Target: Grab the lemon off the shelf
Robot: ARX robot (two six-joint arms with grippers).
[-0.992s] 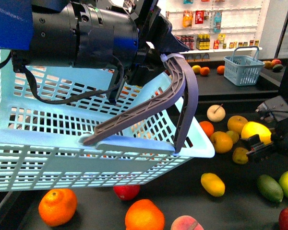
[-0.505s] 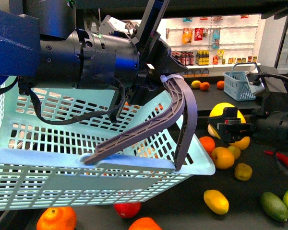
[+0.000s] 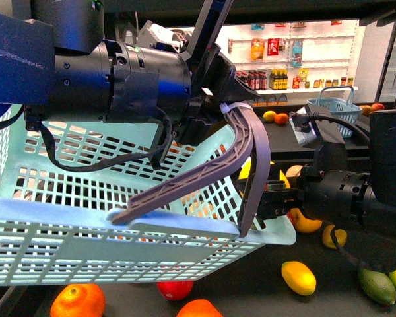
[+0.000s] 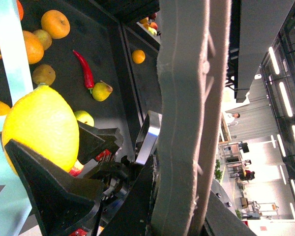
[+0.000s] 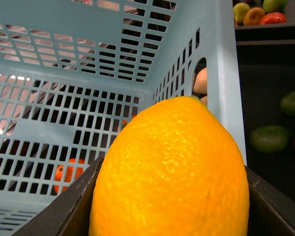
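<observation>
My right gripper (image 3: 275,200) is shut on the lemon (image 3: 282,177), a bright yellow oval fruit, and holds it at the right rim of the light blue basket (image 3: 86,231), partly hidden behind the handle. In the right wrist view the lemon (image 5: 169,172) fills the space between the black fingers, with the basket's inside (image 5: 88,73) behind it. My left gripper (image 3: 214,89) is shut on the grey basket handle (image 3: 204,175) and holds the basket above the black shelf tray (image 3: 251,290). The left wrist view shows the handle (image 4: 187,123) and the lemon (image 4: 42,128).
Loose fruit lies on the tray: a smaller yellow fruit (image 3: 298,277), oranges (image 3: 78,300), a red fruit (image 3: 175,288), a green fruit (image 3: 376,285). A red chili (image 4: 84,69) lies farther off. A small blue basket (image 3: 333,105) stands behind, white shelves of bottles (image 3: 284,46) beyond.
My right gripper has lifted the lemon off the tray at the right and carried it left to the basket's right rim. The basket has barely moved.
</observation>
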